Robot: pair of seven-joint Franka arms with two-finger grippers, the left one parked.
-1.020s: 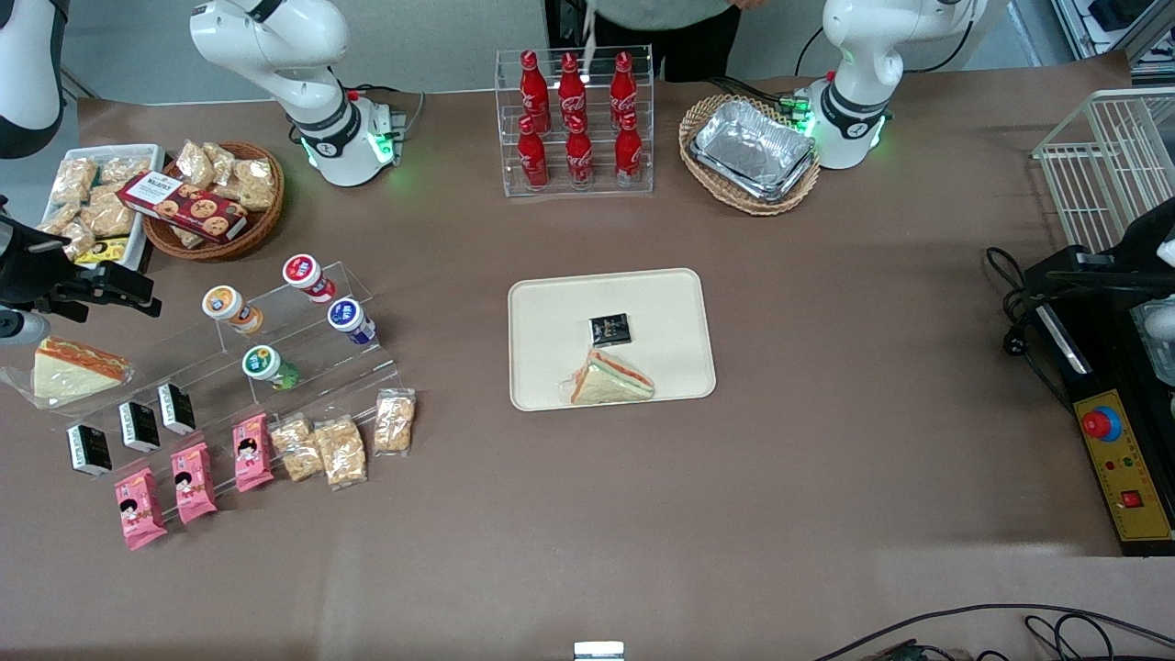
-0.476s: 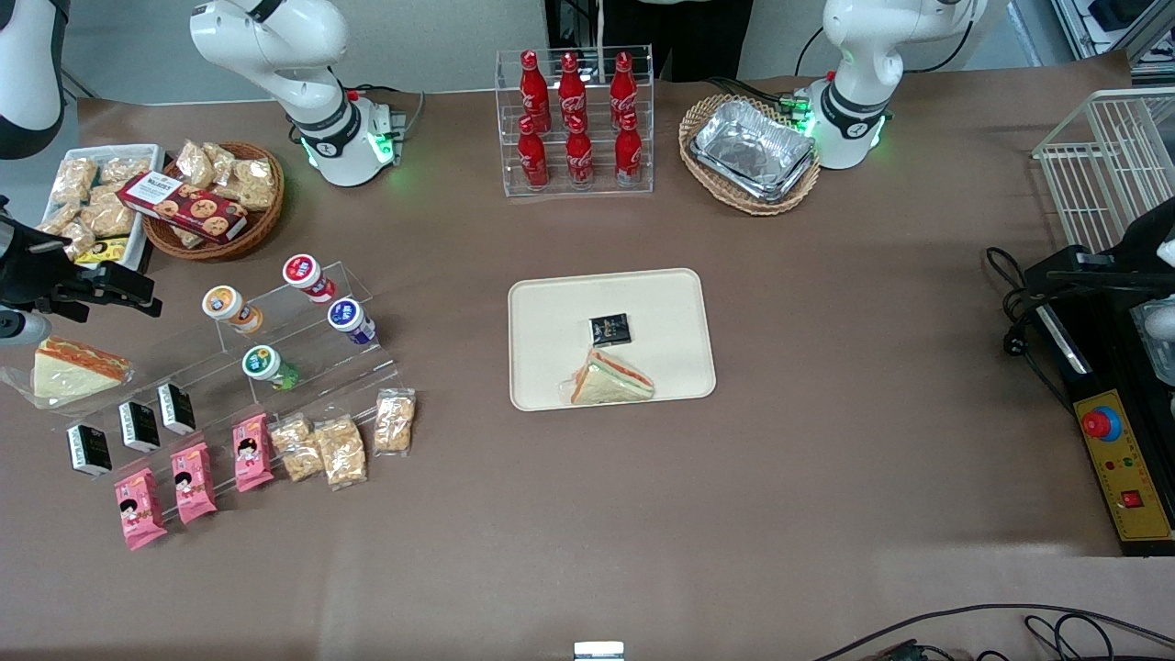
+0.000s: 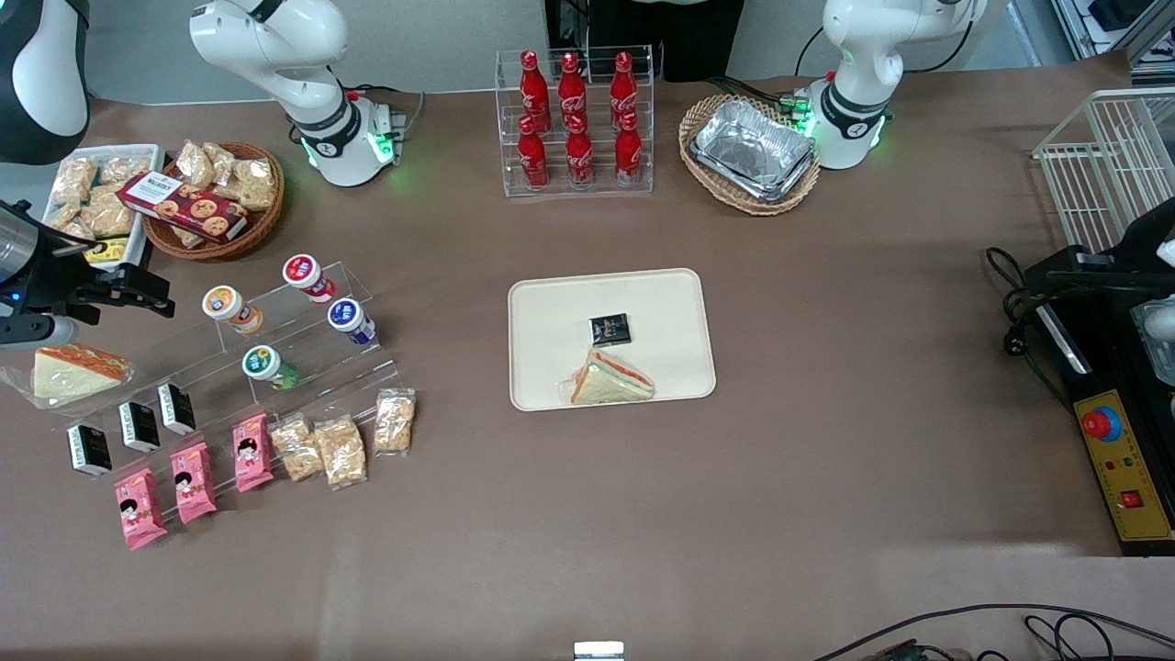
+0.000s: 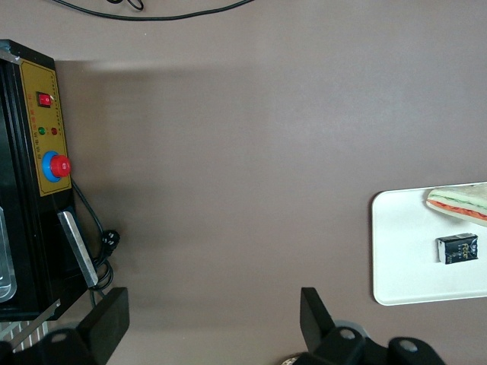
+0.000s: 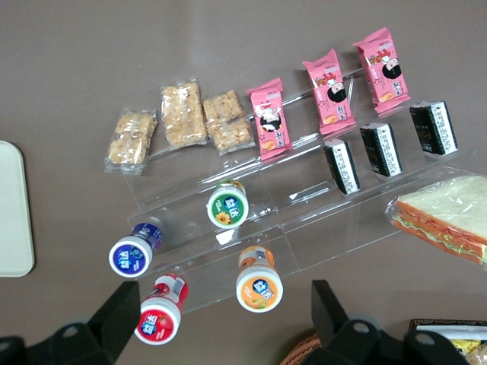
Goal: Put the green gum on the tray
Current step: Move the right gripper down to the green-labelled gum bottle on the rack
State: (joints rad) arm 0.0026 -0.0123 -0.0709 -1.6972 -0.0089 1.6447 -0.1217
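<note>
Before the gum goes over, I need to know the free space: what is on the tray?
On the tray lie a small black packet and a wrapped sandwich, nearer the front camera. The green gum stands on the clear stand; the gripper is open above it.

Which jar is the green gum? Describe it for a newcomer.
Find the clear stepped stand toward the working arm's end, where the open gripper hovers. The green gum stands on a step, nearer the front camera than the other jars: green body, white lid.
</note>
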